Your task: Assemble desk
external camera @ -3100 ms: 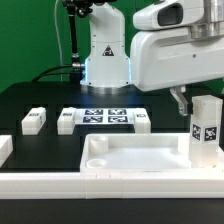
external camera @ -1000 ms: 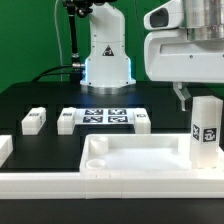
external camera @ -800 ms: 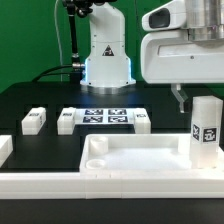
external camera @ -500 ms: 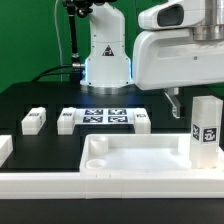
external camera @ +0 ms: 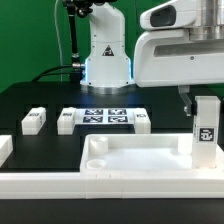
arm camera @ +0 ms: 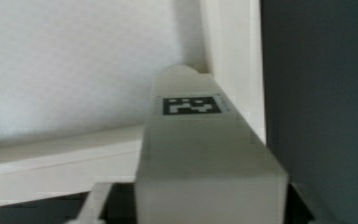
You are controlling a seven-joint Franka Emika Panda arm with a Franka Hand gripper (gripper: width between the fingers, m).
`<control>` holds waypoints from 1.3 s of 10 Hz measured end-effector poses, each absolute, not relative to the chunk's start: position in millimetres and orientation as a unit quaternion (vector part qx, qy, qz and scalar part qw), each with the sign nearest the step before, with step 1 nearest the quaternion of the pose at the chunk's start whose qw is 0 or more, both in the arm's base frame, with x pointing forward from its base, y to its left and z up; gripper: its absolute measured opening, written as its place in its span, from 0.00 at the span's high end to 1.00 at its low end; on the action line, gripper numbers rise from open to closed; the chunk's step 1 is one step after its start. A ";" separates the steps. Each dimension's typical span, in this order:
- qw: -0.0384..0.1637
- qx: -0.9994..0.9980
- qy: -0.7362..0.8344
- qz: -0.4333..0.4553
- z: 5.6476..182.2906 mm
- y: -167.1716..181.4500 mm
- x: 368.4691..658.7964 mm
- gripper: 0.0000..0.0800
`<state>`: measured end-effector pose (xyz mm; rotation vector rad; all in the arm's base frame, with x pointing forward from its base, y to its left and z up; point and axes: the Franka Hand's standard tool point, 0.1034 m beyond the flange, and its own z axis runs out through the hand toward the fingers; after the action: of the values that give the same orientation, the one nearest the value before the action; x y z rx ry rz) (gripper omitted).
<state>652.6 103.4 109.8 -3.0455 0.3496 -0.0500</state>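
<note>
Black table [external camera: 45, 100] — claw [external camera: 188, 97] tips hidden behind upright leg [external camera: 206, 135] — grip impossible to tell

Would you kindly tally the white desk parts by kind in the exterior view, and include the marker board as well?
White plastic tray-like desk top: 1
Short square white legs: 4 (one upright, three lying flat)
Flat white marker board: 1
Total: 6
</note>
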 end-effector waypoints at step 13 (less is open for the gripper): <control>-0.059 -0.878 0.475 -0.029 115.8 63.1 652.0 0.62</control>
<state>652.0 63.1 115.8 -2.8662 1.5510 -0.0948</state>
